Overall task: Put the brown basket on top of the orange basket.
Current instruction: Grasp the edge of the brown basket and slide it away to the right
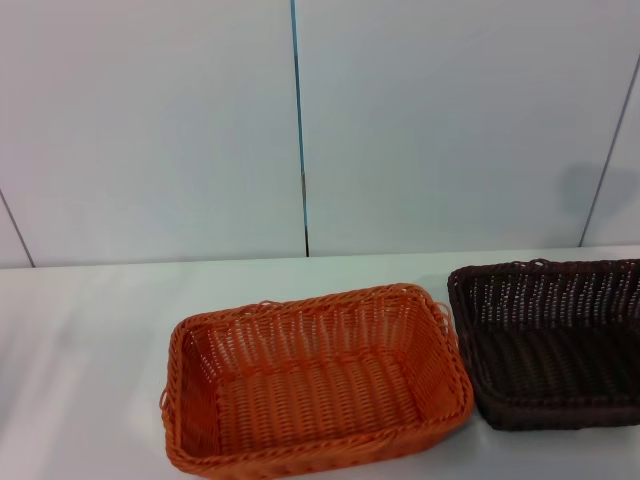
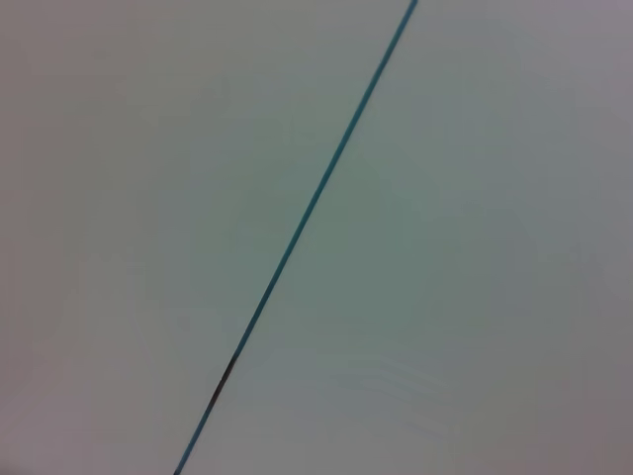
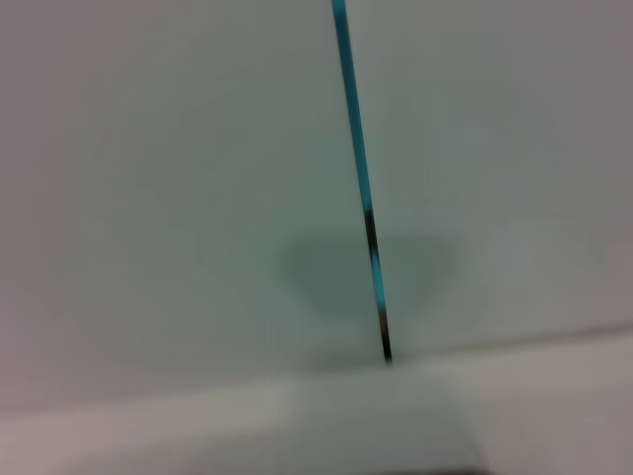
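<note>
Orange basket point(image 1: 315, 385) sits at the frame's lower centre on the white table point(image 1: 90, 320). Just right, apart, the brown basket point(image 1: 550, 340) meets the right edge. Neither gripper appears, so their grip cannot be told.

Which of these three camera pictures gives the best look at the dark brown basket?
The head view. It shows the brown basket sitting on the white table, to the right of the orange basket, though its right end runs off the picture. The left wrist view shows only pale wall panels with a blue seam, and the right one adds just the white table and a dark sliver at its bottom edge.
</note>
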`<state>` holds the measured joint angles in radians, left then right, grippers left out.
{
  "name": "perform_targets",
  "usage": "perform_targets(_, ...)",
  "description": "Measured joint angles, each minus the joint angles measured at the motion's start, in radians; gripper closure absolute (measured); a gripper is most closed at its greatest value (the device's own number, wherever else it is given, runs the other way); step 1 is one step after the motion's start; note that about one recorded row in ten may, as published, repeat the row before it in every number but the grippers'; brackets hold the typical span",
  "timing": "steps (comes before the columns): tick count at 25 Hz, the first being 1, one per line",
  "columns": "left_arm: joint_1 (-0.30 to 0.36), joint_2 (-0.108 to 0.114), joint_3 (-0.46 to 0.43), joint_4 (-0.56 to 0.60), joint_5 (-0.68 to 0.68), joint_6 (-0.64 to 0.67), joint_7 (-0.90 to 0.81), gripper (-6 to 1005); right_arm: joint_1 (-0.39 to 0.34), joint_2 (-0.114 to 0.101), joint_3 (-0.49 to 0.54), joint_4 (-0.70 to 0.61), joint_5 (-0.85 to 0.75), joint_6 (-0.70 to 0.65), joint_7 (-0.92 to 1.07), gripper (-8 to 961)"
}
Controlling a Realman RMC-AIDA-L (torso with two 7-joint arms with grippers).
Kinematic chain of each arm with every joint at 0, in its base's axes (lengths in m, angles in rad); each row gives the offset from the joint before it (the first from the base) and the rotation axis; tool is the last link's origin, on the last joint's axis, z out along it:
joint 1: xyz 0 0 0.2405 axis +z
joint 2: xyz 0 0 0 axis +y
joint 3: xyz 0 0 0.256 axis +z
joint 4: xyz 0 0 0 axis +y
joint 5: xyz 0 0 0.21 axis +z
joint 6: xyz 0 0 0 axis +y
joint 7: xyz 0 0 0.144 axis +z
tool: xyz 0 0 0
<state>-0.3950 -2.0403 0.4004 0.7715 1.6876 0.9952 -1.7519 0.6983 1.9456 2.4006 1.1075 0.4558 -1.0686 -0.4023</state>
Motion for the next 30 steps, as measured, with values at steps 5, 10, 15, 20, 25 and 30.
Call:
perform_targets(5, -0.004, 0.004, -0.001, 0.000, 0.022, -0.003, -0.004, 118, 0.057, -0.025, -0.005, -0.036, -0.132, -0.123, 0.006, 329)
perform_targets(10, -0.005, 0.004, -0.003, 0.001, 0.042, -0.020, -0.003, 118, 0.091, -0.022, -0.015, -0.070, -0.232, -0.150, 0.007, 295)
perform_targets(15, -0.001, 0.003, -0.003, 0.000, 0.046, -0.027, -0.002, 118, 0.095, -0.020, -0.009, -0.108, -0.297, -0.147, 0.012, 136)
perform_targets(20, 0.002, 0.004, -0.003, 0.000, 0.046, -0.029, -0.003, 118, 0.083, -0.018, -0.003, -0.119, -0.309, -0.119, 0.014, 74)
perform_targets(25, 0.004, 0.002, -0.003, 0.000, 0.046, -0.036, -0.004, 119, 0.074, -0.013, -0.002, -0.162, -0.314, -0.061, 0.021, 75)
perform_targets(30, 0.008, -0.001, -0.004, -0.001, 0.046, -0.041, -0.007, 119, 0.070, -0.008, -0.006, -0.224, -0.315, 0.019, 0.022, 76)
